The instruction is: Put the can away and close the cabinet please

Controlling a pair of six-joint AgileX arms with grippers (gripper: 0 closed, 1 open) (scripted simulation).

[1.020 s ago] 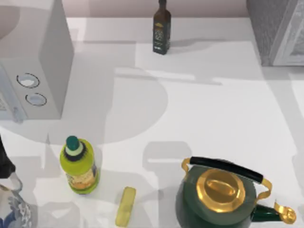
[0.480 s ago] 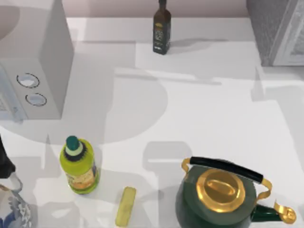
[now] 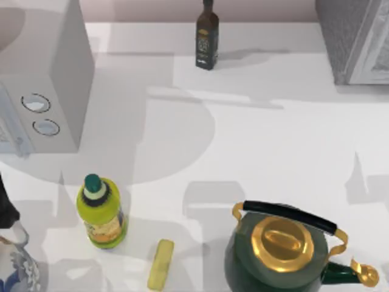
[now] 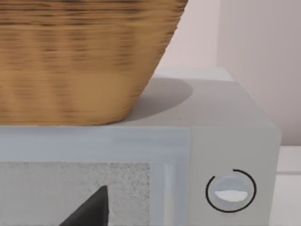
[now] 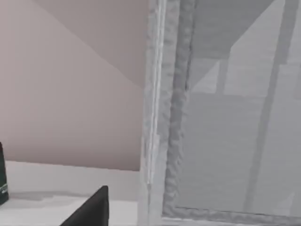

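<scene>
A: Materials first, taking the kettle (image 3: pixel 279 255) as marker?

B: Kettle was glossy dark green, rounded, with a faceted gold lid, gold brackets and a black bar handle; just left of it lay a pale yellow, translucent bar (image 3: pixel 160 264); further left stood a yellow-green bottle (image 3: pixel 102 214), teal cap, smooth plastic.

A: And the cabinet?

B: The cabinet (image 3: pixel 340 36) sat well behind the kettle and to its right, at the table's back right corner; grey speckled walls, pale framed panel door. A slim dark bottle (image 3: pixel 207 38) stood far behind the kettle.

A: Any writing?

B: Both bottles carried labels; print too small to read.

A: Far left of the kettle?

B: A white box (image 3: pixel 55 79), matte, with two round knobs; the left wrist view had a woven wicker basket (image 4: pixel 84 56) on top of it.

A: Arms?

B: Left gripper (image 4: pixel 89 212) pointed level at the white box's front; right gripper (image 5: pixel 91 209) pointed level at the cabinet's door frame; grip state of either, could not tell.
</scene>
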